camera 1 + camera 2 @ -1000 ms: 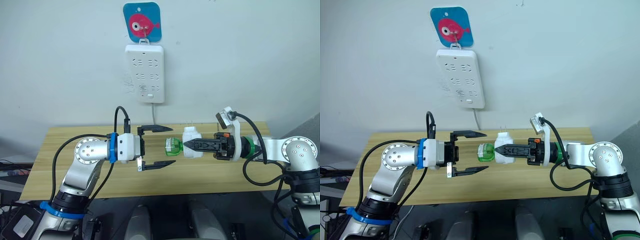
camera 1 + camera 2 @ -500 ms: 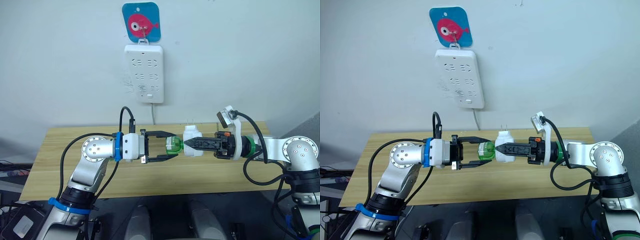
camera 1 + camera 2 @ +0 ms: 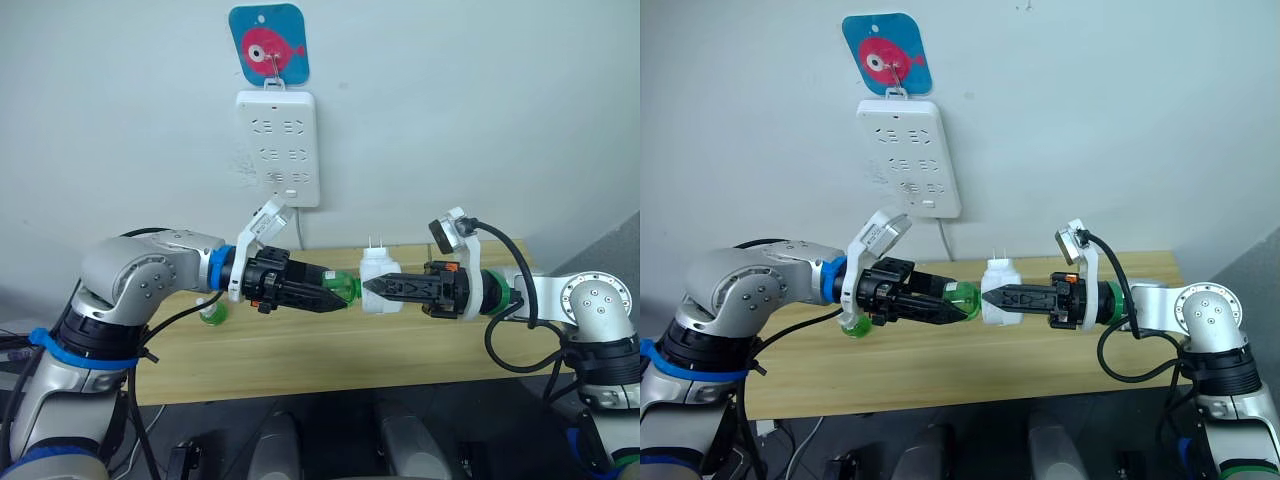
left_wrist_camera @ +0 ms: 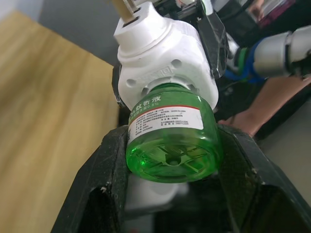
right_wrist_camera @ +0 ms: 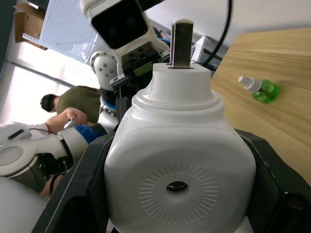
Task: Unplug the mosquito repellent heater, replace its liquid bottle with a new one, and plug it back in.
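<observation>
The heater [image 3: 378,281] is off the wall, held in mid-air above the middle of the table [image 3: 300,350], prongs up. The right gripper [image 3: 368,286] is clamped on its white body from the right. The left gripper [image 3: 340,296] is closed around the green bottle [image 3: 345,289] sticking out of the heater's left side — the two grippers meet nearly tip to tip.

The left wrist view gives the bottle base-on: a green translucent bottom, a white label with a red band, its neck seated in the heater, a black finger [image 4: 104,179] on either side. The right wrist view gives the heater's domed face with the round hole, one prong at its top, and black fingers [image 5: 82,184] touching both flanks.

The right wrist view also picks up a second green bottle [image 5: 260,89] standing upright on the table; from the head views it sits near the table's left end, behind the left arm. A person [image 5: 73,114] in a dark green shirt is in that view's background.

A power strip [image 3: 278,146] hangs on the wall above the table's far edge, under a blue fish hook [image 3: 267,43] — its sockets are free.
</observation>
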Tool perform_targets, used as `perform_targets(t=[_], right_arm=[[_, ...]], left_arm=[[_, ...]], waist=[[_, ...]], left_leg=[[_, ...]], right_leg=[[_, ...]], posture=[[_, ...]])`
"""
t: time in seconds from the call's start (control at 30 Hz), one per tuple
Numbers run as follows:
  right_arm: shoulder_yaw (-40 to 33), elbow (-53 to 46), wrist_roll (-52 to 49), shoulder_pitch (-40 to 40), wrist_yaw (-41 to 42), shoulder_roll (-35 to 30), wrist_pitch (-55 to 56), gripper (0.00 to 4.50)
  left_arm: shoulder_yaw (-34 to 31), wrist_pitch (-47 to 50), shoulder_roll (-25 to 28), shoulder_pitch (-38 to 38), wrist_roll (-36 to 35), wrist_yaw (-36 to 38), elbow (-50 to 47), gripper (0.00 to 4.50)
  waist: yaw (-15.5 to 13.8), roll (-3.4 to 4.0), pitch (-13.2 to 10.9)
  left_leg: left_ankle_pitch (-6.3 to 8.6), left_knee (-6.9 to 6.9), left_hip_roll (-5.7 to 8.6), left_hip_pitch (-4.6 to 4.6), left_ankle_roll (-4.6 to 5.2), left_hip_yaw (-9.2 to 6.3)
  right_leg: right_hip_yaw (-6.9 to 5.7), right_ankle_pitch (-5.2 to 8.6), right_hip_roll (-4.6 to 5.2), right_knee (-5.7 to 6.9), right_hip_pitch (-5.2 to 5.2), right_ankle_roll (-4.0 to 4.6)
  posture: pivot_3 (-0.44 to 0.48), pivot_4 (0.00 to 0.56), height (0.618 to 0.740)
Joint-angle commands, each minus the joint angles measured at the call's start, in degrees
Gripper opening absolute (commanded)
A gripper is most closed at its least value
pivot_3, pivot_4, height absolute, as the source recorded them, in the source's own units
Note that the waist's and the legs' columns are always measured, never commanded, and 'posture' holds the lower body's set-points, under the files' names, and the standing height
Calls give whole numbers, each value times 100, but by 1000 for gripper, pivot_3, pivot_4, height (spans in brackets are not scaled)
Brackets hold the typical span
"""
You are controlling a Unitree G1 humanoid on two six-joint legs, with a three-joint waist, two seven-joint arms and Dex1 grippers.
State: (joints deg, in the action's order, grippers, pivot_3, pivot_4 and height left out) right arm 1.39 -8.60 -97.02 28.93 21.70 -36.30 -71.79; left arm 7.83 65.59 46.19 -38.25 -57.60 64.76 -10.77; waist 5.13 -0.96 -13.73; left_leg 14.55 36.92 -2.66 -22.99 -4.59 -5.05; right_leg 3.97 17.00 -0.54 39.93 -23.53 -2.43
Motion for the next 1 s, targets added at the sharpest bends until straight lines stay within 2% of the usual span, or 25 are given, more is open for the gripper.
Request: perform_targets(t=[0.03,0.23,0.4,0.6,0.73,0.87,1.0], right_arm=[[-217,4,13,-93,43,-219,-77,3004],[-248,17,104,-95,60,-250,-70,3004],[-296,-16,507,-154,-19,-334,18,3004],[800,158,3907,-272,-346,-850,1009,3004],[1564,531,5630,-120,-366,-865,1555,3004],[1942,1150,6471,316,-267,-656,1324,3004],[2141,1910,7260,680,-44,-370,1627,3004]], left_arm=[[-545,344,424,-52,-137,122,217,2240],[-681,634,516,-51,-252,165,217,2240],[-657,189,769,323,82,414,-123,2240],[-573,-1409,771,1347,1289,235,-585,2240],[-468,-1881,726,1897,1624,220,-993,2240],[-402,-2093,596,2196,1830,56,-1213,2240],[-285,-2317,515,2418,2071,-23,-1330,2240]], waist=[[-1,0,0],[-18,0,-1],[-14,1,-2],[-33,-1,-5],[-34,-3,-9],[-25,-2,-12],[-27,-3,-15]], left_leg=[[0,0,0,0,0,0],[0,4,1,0,0,3],[0,-1,1,0,-1,4],[0,1,1,1,-1,10],[0,0,1,-5,-2,19],[0,0,1,-4,-2,28],[0,1,0,-2,-1,27]], right_leg=[[0,0,0,0,0,0],[3,0,1,0,0,0],[3,0,2,-3,-1,0],[9,0,4,-3,-5,0],[17,0,5,-3,-15,0],[25,-1,6,-2,-18,1],[24,-1,4,2,-18,2]], posture=[[-79,203,725],[-77,205,725],[-84,211,725],[-84,220,725],[-80,225,725],[-73,228,725],[-67,228,725]])
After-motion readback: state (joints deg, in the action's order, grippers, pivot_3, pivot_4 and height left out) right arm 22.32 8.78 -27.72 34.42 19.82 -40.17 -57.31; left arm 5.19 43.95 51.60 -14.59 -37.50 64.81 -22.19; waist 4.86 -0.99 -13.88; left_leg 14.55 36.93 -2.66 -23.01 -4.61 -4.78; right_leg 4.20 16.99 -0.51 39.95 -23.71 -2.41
